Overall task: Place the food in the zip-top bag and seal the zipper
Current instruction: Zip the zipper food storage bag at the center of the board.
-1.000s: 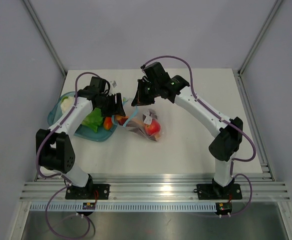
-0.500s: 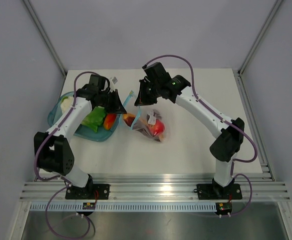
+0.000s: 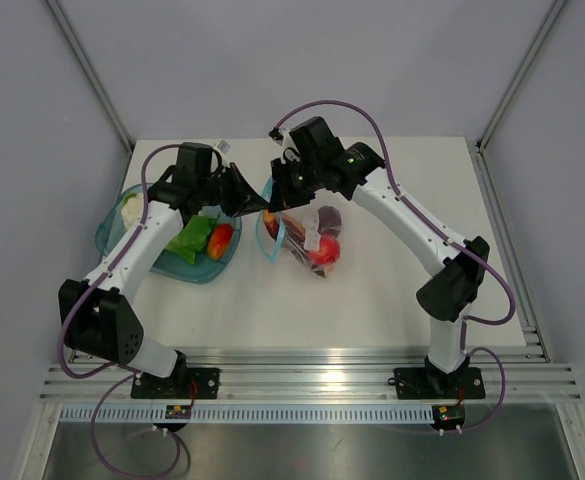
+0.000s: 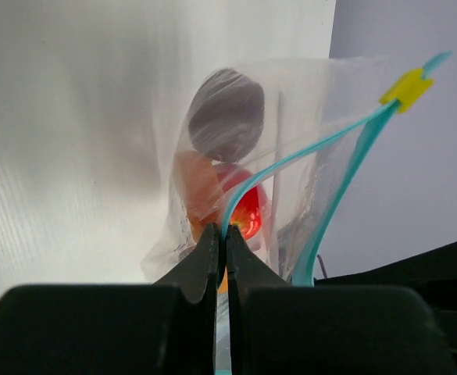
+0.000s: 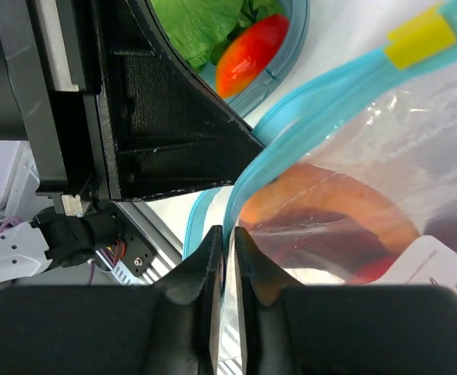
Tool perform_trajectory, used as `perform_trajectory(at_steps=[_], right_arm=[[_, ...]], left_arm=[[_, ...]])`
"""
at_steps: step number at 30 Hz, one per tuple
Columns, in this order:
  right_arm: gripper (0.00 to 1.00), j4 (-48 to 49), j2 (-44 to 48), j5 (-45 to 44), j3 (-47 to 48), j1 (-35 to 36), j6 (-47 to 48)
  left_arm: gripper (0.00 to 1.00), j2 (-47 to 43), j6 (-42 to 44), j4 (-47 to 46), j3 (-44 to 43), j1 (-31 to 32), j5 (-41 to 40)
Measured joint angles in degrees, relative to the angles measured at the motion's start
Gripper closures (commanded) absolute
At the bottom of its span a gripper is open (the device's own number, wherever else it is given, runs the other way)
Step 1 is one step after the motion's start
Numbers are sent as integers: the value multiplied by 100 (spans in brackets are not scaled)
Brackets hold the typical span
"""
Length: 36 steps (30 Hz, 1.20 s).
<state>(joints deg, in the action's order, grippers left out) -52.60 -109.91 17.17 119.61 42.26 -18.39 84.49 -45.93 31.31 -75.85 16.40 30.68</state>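
Observation:
The clear zip-top bag (image 3: pixel 312 238) lies at the table's middle with its mouth lifted toward the bowl. Inside it are the food pieces: a red one (image 3: pixel 324 251), a dark purple one (image 4: pixel 226 113) and an orange one (image 4: pixel 197 181). The teal zipper (image 4: pixel 290 160) curves across the mouth and carries a yellow slider (image 4: pixel 406 86). My left gripper (image 4: pixel 222 234) is shut on one zipper strip. My right gripper (image 5: pixel 228 236) pinches the other zipper (image 5: pixel 306 105) strip, jaws almost together. In the top view the left gripper (image 3: pixel 250 197) and right gripper (image 3: pixel 275 200) sit close together.
A teal translucent bowl (image 3: pixel 108 240) sits at the left and holds green lettuce (image 3: pixel 192 238), a red-orange piece (image 3: pixel 220 238) and a white piece (image 3: pixel 132 208). The left gripper's black finger (image 5: pixel 173 133) fills the right wrist view's upper left.
My left gripper has shut on the zipper strip and risen toward the right gripper. The bag's mouth has been pulled up and the bag has shifted slightly right.

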Motion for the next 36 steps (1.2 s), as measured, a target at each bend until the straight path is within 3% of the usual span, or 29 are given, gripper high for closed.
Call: perform_trajectory(at_steps=[3,8,14,17,20,24,27,36], right_arm=[[73,-59,2,-7,0,7,103],[43,-61,37,-125,-103,109,225],[37,96,243,-531,-570,413,201],[27,245,391,-796,-802,525,116],[27,343,551,-1119,-966,577,61],[38,363,686,-1620,-1023,610,68],[39,332,715,-1967,-1023,636,109],[23,284,715,-2275,-1016,776,223]], left_arm=[[100,0,-295,20,2,46,-186],[100,-2,-748,81,-22,63,-461],[100,42,-1086,485,-330,136,-616],[100,111,-1176,610,-444,177,-702],[100,153,-1252,673,-461,195,-782],[100,190,-1305,708,-468,195,-837],[100,201,-1331,776,-492,195,-859],[100,356,-1370,1005,-841,199,-944]])
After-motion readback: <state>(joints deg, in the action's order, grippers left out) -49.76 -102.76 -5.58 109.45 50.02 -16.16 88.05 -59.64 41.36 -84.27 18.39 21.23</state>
